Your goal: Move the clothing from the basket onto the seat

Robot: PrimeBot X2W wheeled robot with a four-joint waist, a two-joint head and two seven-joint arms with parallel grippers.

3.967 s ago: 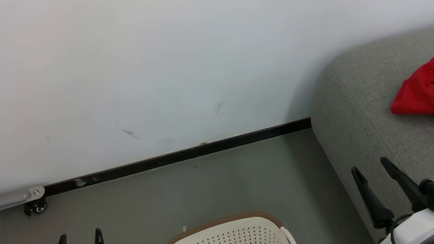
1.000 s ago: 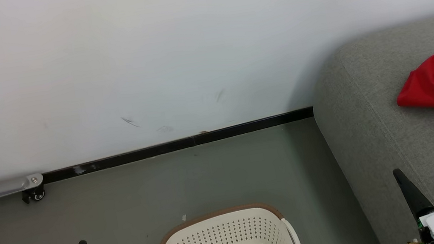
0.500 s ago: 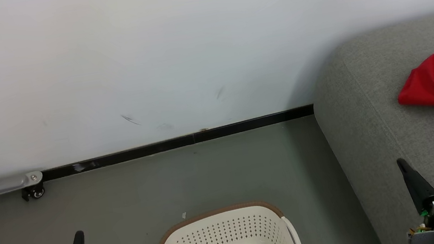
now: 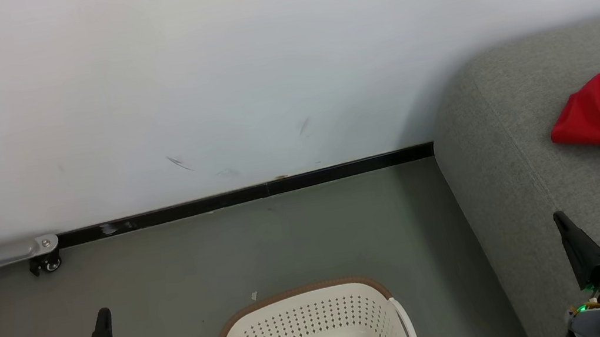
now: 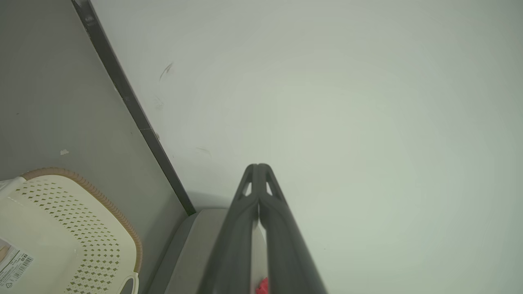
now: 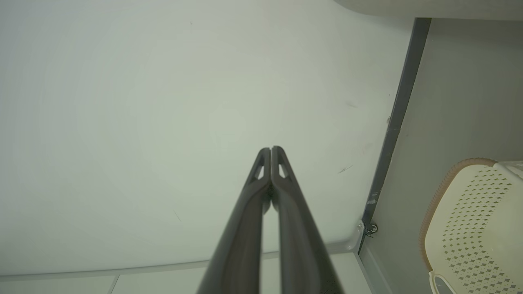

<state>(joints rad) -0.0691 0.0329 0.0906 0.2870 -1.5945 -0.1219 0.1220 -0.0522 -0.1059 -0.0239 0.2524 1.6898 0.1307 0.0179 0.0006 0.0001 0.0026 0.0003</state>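
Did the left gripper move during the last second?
Yes. In the head view the left gripper, shut, went up the picture, toward the wall: its tip is now closer to the small wheel, which hardly shifted.

Scuffed white wall (image 4: 258,50), black baseboard (image 4: 245,196), grey floor (image 4: 229,250), small caster (image 4: 49,264).

Head view downward; wrist views toward wall (image 4: 258,50); basket (image 4: 299,294) shared.
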